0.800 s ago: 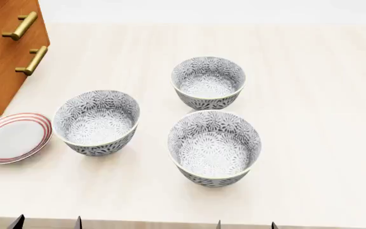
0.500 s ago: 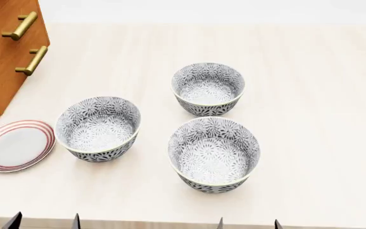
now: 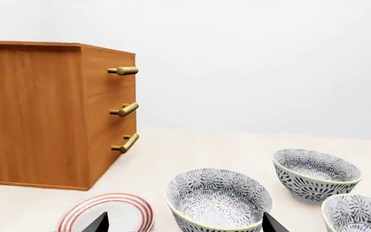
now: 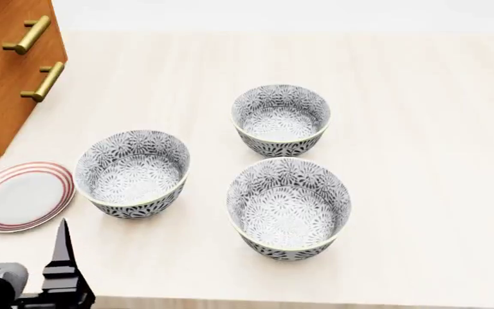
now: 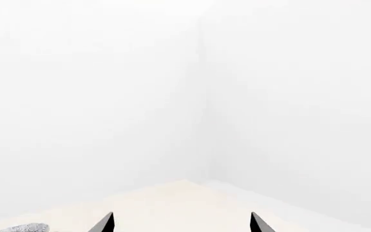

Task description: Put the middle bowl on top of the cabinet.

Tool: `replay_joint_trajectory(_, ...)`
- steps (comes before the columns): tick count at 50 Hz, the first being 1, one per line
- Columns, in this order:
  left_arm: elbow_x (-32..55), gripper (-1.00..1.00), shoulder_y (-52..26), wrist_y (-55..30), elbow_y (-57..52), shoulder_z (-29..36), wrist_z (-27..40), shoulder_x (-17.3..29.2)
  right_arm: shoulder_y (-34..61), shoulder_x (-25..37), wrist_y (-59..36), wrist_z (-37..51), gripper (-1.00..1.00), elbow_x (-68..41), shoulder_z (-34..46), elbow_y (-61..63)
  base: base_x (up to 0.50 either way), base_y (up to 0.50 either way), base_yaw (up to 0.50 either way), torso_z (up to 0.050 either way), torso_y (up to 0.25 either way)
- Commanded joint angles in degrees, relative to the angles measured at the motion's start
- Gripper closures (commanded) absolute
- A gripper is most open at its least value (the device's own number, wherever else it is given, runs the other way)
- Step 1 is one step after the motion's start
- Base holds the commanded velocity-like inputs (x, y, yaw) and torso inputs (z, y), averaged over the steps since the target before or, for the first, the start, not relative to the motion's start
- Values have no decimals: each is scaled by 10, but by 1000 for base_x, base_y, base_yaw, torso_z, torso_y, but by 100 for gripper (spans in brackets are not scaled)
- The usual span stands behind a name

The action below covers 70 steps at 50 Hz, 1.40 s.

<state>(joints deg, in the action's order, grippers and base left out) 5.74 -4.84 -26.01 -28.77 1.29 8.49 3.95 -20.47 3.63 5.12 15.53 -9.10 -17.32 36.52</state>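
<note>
Three alike grey-patterned bowls stand in a triangle on the table: a left one (image 4: 132,174), a far one (image 4: 282,119) and a near one (image 4: 288,207). Which is the middle bowl I cannot tell. The orange-brown cabinet (image 4: 7,64) stands at the far left, with brass handles. My left gripper (image 4: 17,248) is open at the front left, near the plate. In the left wrist view the left bowl (image 3: 219,200) lies ahead, between the spread tips of the left gripper (image 3: 183,223). My right gripper (image 5: 182,223) is open and empty, facing a white wall.
A flat white plate with red rings (image 4: 22,196) lies between the cabinet and the left bowl, close to the table's front edge. The pale table (image 4: 419,96) stretches to the right of the bowls. The cabinet's top (image 3: 31,44) edge shows in the left wrist view.
The head view tilted slightly, so the bowls sit lower in it. My left gripper rose into that view at the bottom left. The right gripper's tips left its bottom edge.
</note>
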Motion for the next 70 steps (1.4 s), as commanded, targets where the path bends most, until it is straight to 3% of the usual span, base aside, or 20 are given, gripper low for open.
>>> replay_joint_trajectory(1, 3, -100, -13, -41, -65, -18, 35, 12, -154, -15, 115, 59, -100, -76, -175, 122, 0, 0, 0, 0, 0)
replay_joint_trajectory(13, 24, -100, -24, -21, -43, -31, 33, 27, -128, -8, 70, 90, -100, 4, -108, 142, 0, 396, 0, 0, 0)
replay_joint_trajectory(39, 35, -100, -27, -19, -35, -18, 50, 38, -128, 22, 47, 121, -100, 4, -93, 142, 0, 500, 0, 0, 0)
replay_joint_trajectory(50, 44, -100, -27, -26, -40, -17, 57, 42, -137, 29, 47, 127, -100, 0, -93, 145, 27, 0, 0, 0, 0)
replay_joint_trajectory(70, 54, -100, -27, -28, -42, -13, 66, 51, -150, 32, 60, 140, -100, -5, -97, 148, 499, 0, 0, 0, 0)
